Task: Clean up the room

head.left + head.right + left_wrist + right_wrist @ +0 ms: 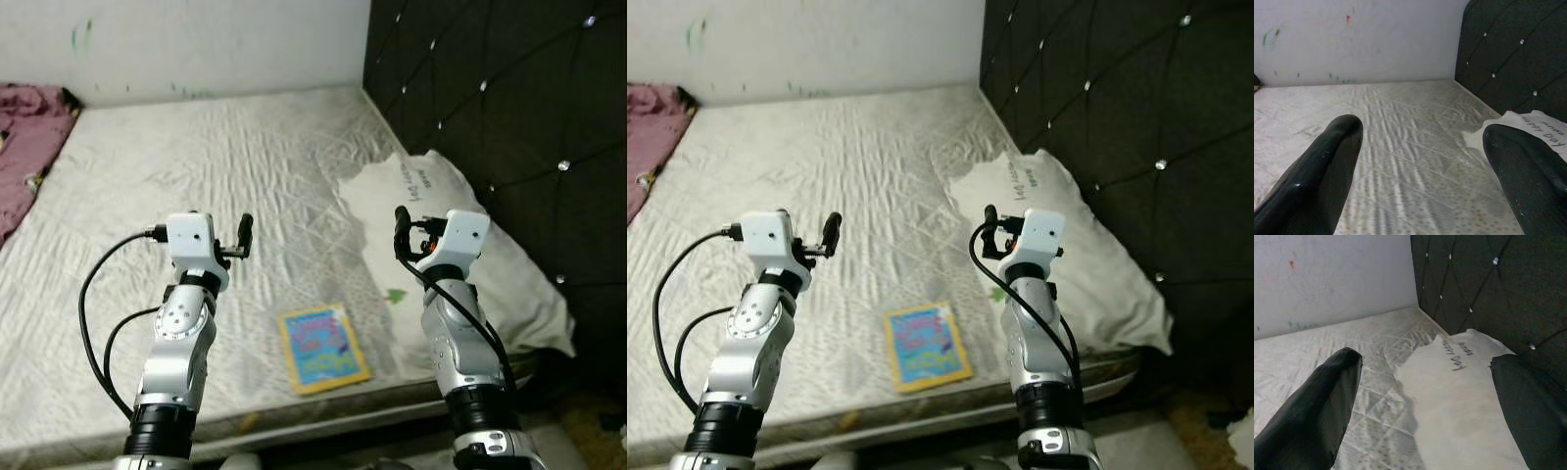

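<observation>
We see the book [323, 347] flat on the mattress [196, 176], long axis toward the wall; left gripper [1420, 161] and right gripper [1425, 396] both spread, empty.

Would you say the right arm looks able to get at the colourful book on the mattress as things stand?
Probably yes: the book lies flat near the mattress edge, between both arms, with nothing on it. The right gripper hovers open well above it and off to the right.

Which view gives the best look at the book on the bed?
The left eye view: the book lies whole and unblocked near the mattress edge, between the two raised arms, its colourful cover facing up. The right eye view shows it much the same. The wrist views look past it toward the wall and headboard.
</observation>
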